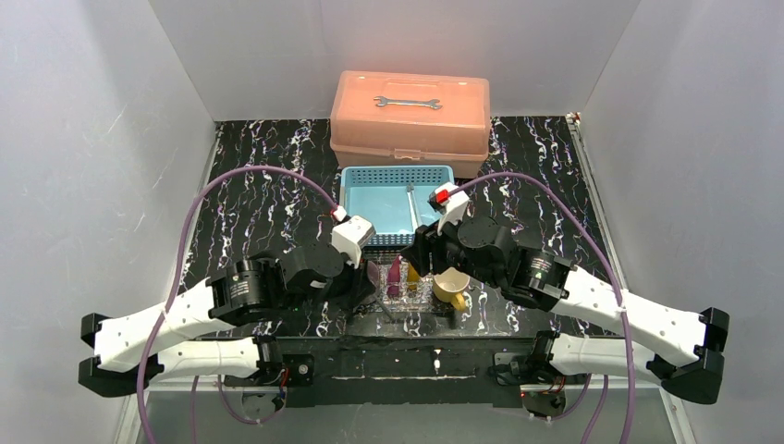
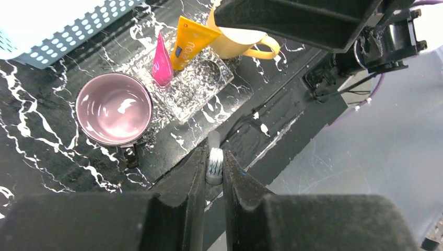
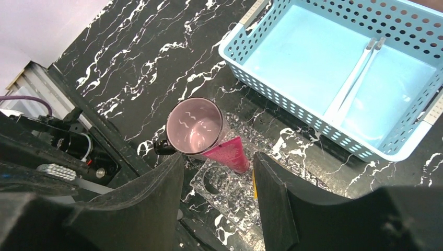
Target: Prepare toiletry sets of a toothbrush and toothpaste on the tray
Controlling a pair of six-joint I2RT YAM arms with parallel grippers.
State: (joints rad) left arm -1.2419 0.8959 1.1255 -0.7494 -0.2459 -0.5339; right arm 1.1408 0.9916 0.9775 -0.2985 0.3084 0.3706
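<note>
The left fingers (image 2: 201, 172) gripped a toothbrush (image 2: 214, 161) by its bristled head, over the surface's (image 2: 31, 141) near edge. The right fingers (image 3: 166, 194) stood open above the clear tray (image 2: 201, 93), which held the magenta toothpaste tube (image 2: 162, 65) and the yellow toothpaste tube (image 2: 190, 42).

Tray (image 2: 196, 91): clear plastic, pebbled, glittery.
Purple mug (image 2: 114, 109): glossy inside, bright reflections.
Magenta tube (image 2: 161, 65) and yellow tube (image 2: 190, 39): smooth, shiny plastic.
Yellow mug (image 2: 235, 46): smooth, soft sheen.
Basket (image 3: 271, 86): light-blue plastic, perforated walls, smooth floor.
Toolbox (image 1: 410, 139): salmon plastic, semi-matt; wrench (image 1: 408, 102) on lid, bare metal.
Tabletop (image 1: 259, 203): black, white-veined, slight gloss.
Toothbrush (image 2: 214, 166) head: white bristles, translucent plastic.
Left gripper (image 2: 215, 155) fingers (image 2: 190, 183): matt black plastic.
</note>
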